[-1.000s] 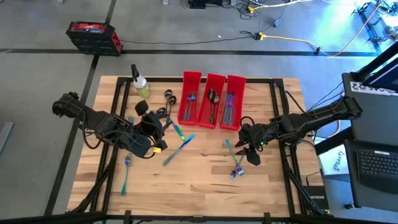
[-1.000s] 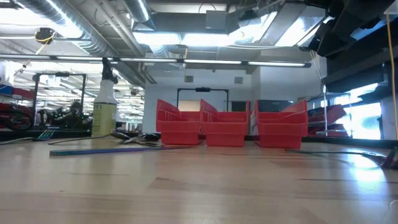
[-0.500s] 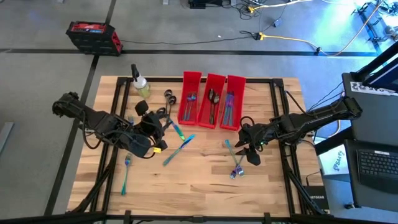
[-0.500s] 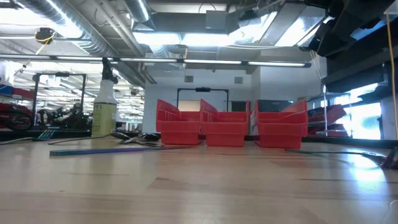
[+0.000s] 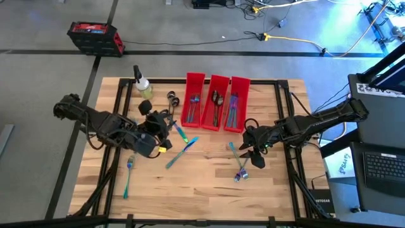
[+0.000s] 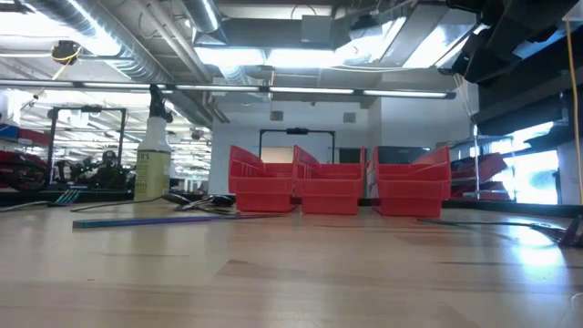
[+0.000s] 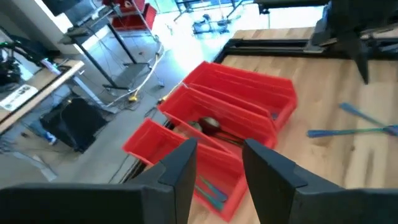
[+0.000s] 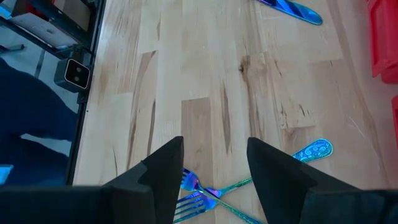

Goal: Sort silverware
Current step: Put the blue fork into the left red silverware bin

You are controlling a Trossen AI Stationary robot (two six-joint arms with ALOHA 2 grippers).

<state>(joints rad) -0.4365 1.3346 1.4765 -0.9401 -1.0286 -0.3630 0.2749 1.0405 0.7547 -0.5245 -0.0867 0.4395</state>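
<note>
- Front of table (image 5: 202, 190): one fork (image 5: 128, 172) lies alone at the front left; a crossed cluster of forks (image 5: 240, 170) lies at the front right.
- Right gripper (image 5: 252, 152): held well above the table by that cluster. In the right wrist view its fingers (image 8: 163, 171) stand apart with bare wood between them and grasp nothing; the crossed fork heads (image 8: 198, 193) lie just past the tips, a teal-handled utensil (image 8: 311, 151) beside them.
- Left gripper (image 5: 161, 125): positioned mid-table on the left, released, its fingers (image 7: 181, 174) parted and empty (aimed toward the bins).
- Mid-table: a blue knife (image 5: 183, 152) lies diagonally, a second utensil (image 5: 180, 132) just behind it, next to the left gripper.
- Rear: three red bins (image 5: 217, 103) stand side by side, each holding silverware (image 5: 216, 106). Dark spoons (image 5: 172, 99) lie left of them; a spray bottle (image 5: 142, 83) stands at the rear left.
</note>
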